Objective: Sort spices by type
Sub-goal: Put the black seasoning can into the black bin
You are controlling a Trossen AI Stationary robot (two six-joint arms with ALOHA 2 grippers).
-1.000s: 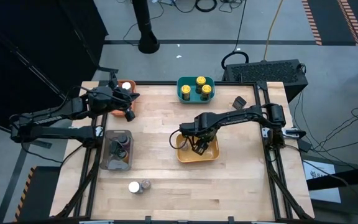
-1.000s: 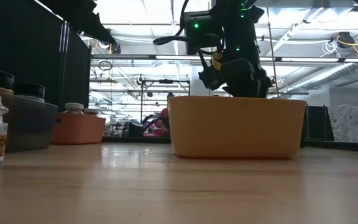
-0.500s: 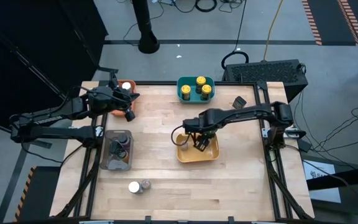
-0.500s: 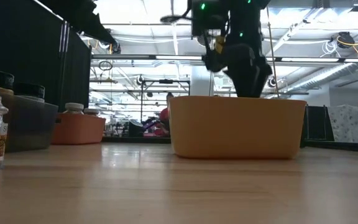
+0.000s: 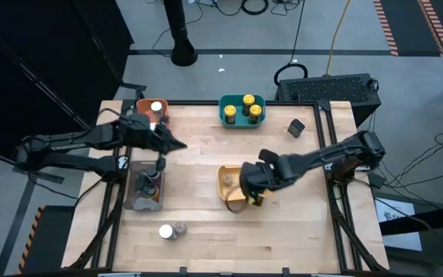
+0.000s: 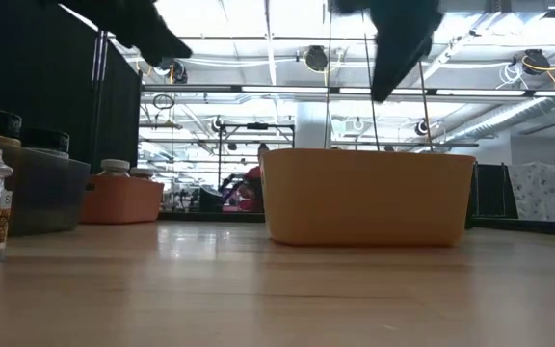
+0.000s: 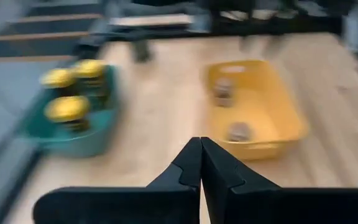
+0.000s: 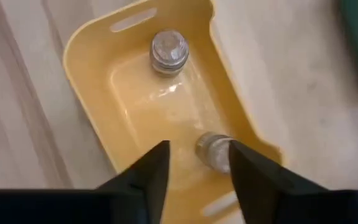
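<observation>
My right gripper [image 8: 194, 165] above yellow plastic bin [image 5: 226, 194], frame centre, fingers parted, empty; two small grey-lidded glass jars [image 8: 169, 50] inside; I judge them light, rigid, slippery, best gripped around body; left gripper [image 7: 201, 163] pinched closed, empty.

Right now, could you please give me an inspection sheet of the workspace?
Surface: wooden table, flat.
Job's things: three yellow-lidded jars in the teal bin; two grey-lidded jars in the yellow bin; two white-lidded jars in the orange bin; dark-lidded jars in the grey bin; two loose jars near the front edge.
Clutter: small dark object by the right rear corner.
Grippers: left gripper fingers shut, empty; right gripper over the yellow bin, fingers apart, empty.
Cables: several on the floor behind the table.
Surroundings: workshop, ceiling lights.
</observation>
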